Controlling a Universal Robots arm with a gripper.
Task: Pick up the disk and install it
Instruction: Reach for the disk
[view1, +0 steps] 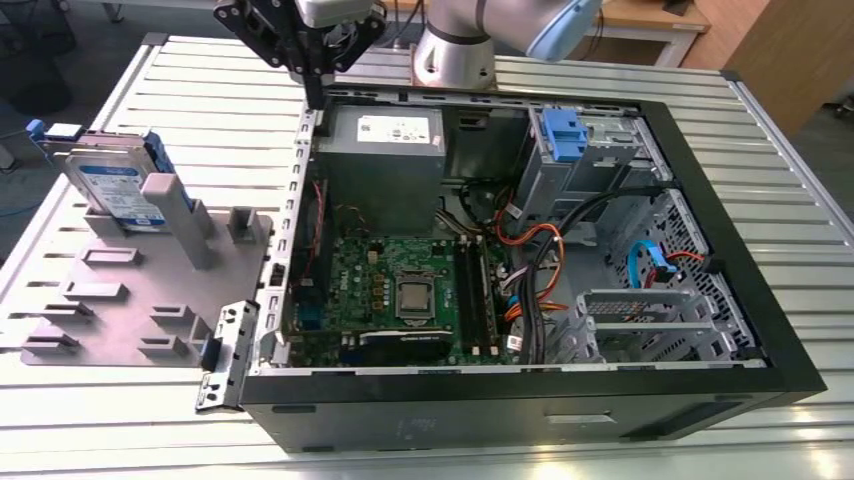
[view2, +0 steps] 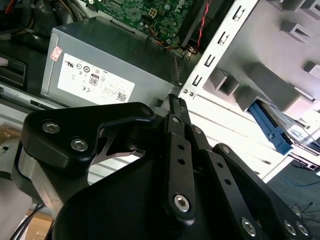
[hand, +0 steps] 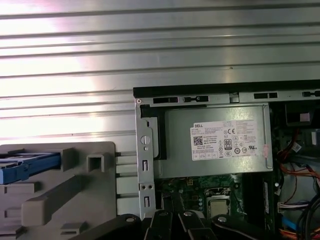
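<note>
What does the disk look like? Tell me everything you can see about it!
The disk is a flat silver metal rectangle with a blue-and-white label and blue plastic side rails. It stands on edge, leaning a little, in the grey holder, at the exterior view's left of the open computer case. Only the holder touches it; the gripper hangs apart, over the case's rim.

An open black computer case (view1: 534, 400) lies across the middle and right of the exterior view, on a ribbed metal table (view1: 200, 90). Inside it, a grey power-supply box (view1: 380, 160) sits upper left, a green motherboard (view1: 387, 285) below that, a blue tab (view1: 563, 132) with its metal cage upper right, and orange and black cables (view1: 531, 255) between. A grey fixture plate (view1: 134, 265) lies at the left, beside the case
</note>
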